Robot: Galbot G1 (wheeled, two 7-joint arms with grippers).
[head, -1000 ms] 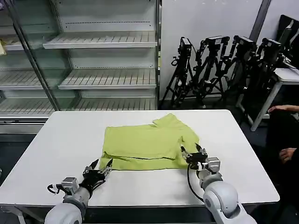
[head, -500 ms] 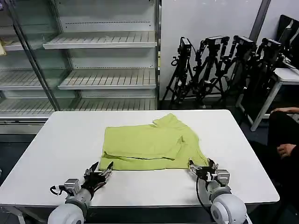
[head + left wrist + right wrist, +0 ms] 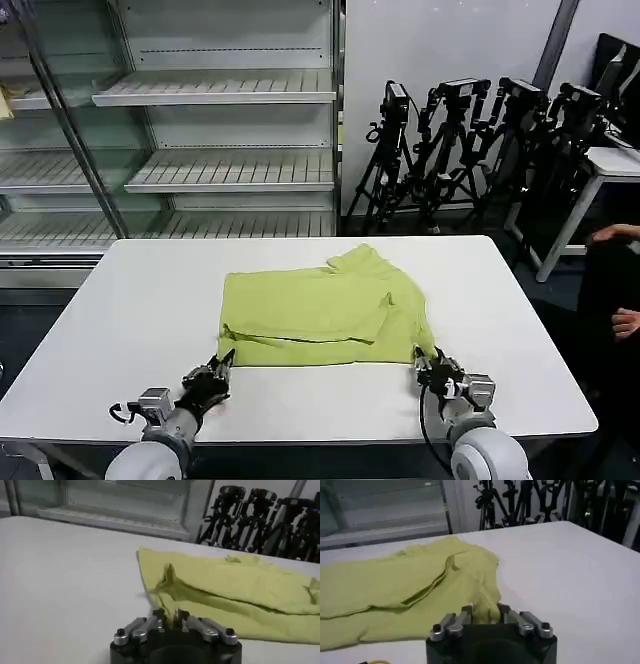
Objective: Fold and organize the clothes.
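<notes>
The lime-green T-shirt (image 3: 320, 305) lies partly folded in the middle of the white table (image 3: 130, 300), plain side up, with one sleeve folded over at the far right. My left gripper (image 3: 218, 366) is at the shirt's near left corner, its fingers drawn close on the green fabric (image 3: 240, 590). My right gripper (image 3: 430, 362) sits at the near right corner, shut on the hem, and the cloth (image 3: 395, 590) fills the gap between its fingers. Both grippers (image 3: 169, 615) (image 3: 484, 611) are low over the table near its front edge.
Metal shelving (image 3: 210, 90) stands behind the table. Several black camera tripods (image 3: 470, 140) are grouped at the back right, beside another white table (image 3: 615, 165). Bare tabletop lies to the left and right of the shirt.
My right gripper moved down to the shirt's near right corner and closed on it. My left gripper's fingers, spread open before, have come together at the near left corner.
</notes>
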